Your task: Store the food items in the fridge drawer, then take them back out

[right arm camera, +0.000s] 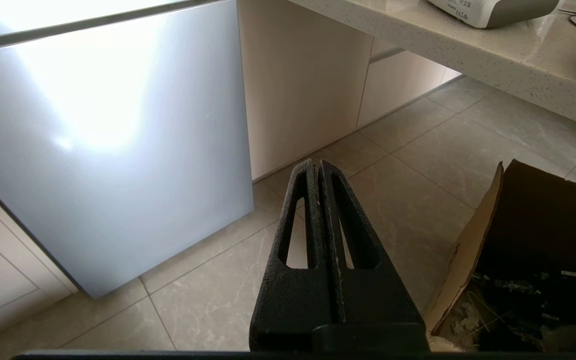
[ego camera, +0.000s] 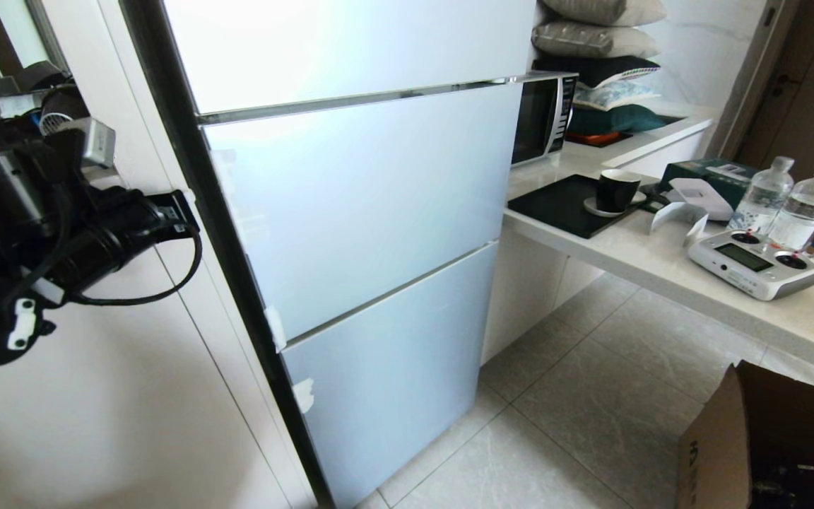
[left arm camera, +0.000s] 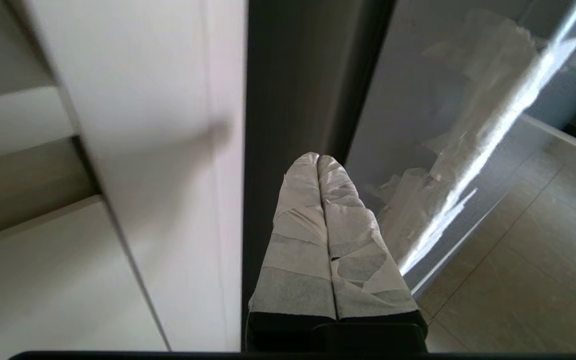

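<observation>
Just ahead of my left gripper, whose taped fingers were pressed together on nothing, ran the dark edge of the fridge, all its doors closed. I could not see the fridge drawer or food items. My right gripper hung closed and empty above the floor, beside a cardboard box.

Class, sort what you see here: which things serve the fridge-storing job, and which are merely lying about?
Job:
fridge, all doors closed
left gripper, fingers shut, at the fridge's edge

Lying about:
microwave
black mug
water bottles
remote controller
cardboard box
cushions
</observation>
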Tool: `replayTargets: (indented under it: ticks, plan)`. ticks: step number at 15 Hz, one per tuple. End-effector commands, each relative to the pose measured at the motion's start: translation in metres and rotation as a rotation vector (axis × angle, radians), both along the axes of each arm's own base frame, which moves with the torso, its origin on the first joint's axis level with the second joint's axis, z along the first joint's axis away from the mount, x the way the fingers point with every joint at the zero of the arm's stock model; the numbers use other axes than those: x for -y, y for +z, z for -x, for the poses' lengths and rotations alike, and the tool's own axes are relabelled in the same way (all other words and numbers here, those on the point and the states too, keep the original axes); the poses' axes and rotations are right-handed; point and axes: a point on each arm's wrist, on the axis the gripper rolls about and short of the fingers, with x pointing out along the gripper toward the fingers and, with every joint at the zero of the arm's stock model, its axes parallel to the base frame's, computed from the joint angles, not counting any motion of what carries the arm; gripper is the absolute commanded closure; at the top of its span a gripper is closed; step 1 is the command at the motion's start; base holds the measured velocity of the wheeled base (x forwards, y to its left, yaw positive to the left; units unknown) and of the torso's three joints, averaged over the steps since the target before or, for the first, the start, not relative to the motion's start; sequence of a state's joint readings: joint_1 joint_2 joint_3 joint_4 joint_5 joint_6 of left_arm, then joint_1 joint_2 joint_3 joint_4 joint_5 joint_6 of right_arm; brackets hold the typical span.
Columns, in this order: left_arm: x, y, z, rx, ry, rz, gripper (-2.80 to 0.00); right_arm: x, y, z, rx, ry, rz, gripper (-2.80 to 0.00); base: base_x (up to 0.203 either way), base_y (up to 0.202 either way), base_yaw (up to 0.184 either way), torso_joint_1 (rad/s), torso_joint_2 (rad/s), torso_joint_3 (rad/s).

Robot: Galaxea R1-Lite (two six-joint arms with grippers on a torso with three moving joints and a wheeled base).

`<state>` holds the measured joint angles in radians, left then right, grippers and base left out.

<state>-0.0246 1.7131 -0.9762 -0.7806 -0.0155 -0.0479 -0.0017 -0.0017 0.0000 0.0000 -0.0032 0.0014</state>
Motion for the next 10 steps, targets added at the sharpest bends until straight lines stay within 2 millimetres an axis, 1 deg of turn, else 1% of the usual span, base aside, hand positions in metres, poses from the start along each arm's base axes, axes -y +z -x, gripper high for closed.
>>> replayTargets:
  ticks: [1,3,5,8,10]
  plan:
    - [0.005,-0.001,-0.003,0.003,-0.014,0.0,0.0,0.0,0.0,0.0,0.0,0.0,0.0,0.0,0.0,0.0,0.0,0.0,0.0,0.0]
    - [0.01,0.004,-0.005,0.019,-0.027,-0.002,0.0,0.0,0.0,0.0,0.0,0.0,0.0,0.0,0.0,0.0,0.0,0.0,0.0,0.0]
    - [0.011,0.007,-0.007,0.03,-0.027,-0.003,0.0,0.0,0.0,0.0,0.0,0.0,0.0,0.0,0.0,0.0,0.0,0.0,0.0,0.0]
    - [0.013,0.008,-0.006,0.035,-0.038,-0.008,0.0,0.0,0.0,0.0,0.0,0.0,0.0,0.0,0.0,0.0,0.0,0.0,0.0,0.0]
    - [0.02,0.008,-0.006,0.034,-0.059,-0.01,0.0,0.0,0.0,0.0,0.0,0.0,0.0,0.0,0.0,0.0,0.0,0.0,0.0,0.0]
